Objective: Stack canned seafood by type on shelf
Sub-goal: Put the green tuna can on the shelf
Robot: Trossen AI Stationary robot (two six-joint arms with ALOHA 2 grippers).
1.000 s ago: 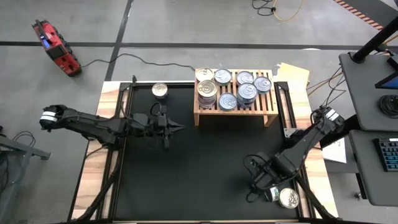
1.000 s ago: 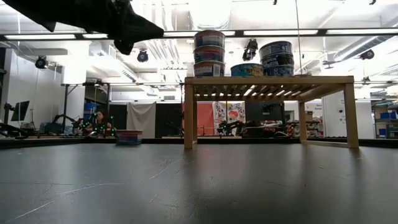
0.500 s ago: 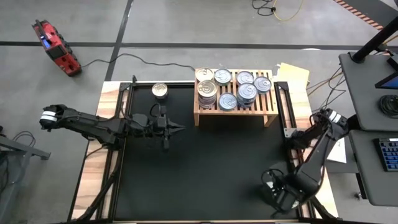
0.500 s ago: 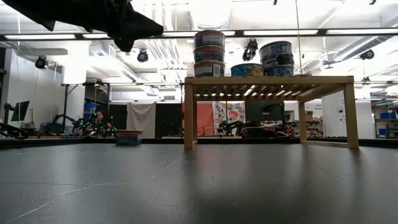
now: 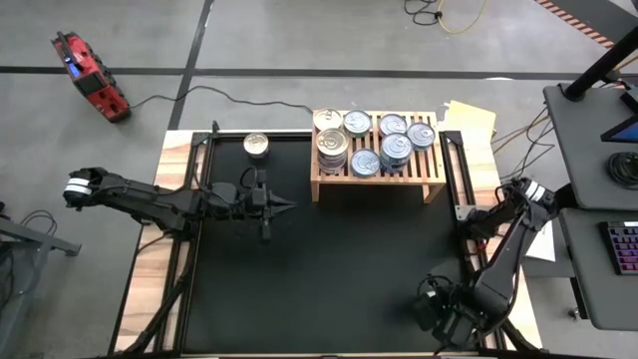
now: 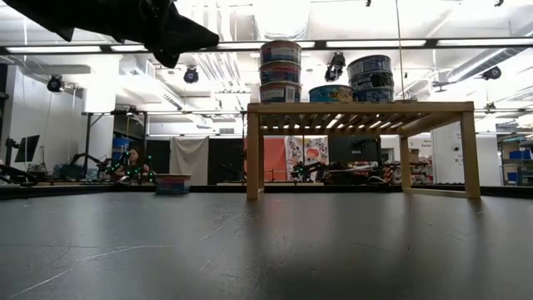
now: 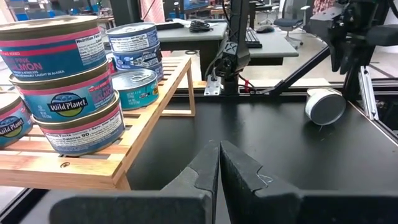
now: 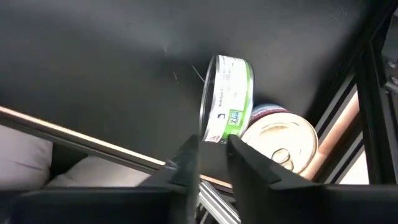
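Grey concrete floor (image 5: 299,40) marked with dark lines; a red device (image 5: 90,75) with cable lies on it. Ceiling strip lights (image 6: 375,43) illuminate the room.

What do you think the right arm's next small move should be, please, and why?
Probably widen the right pincer and ease it down over the green-labelled can. That can stands on its edge on the black mat, leaning against a flat can, just ahead of the fingertips, which are only slightly apart, too narrow to straddle it. The left pincer waits shut.
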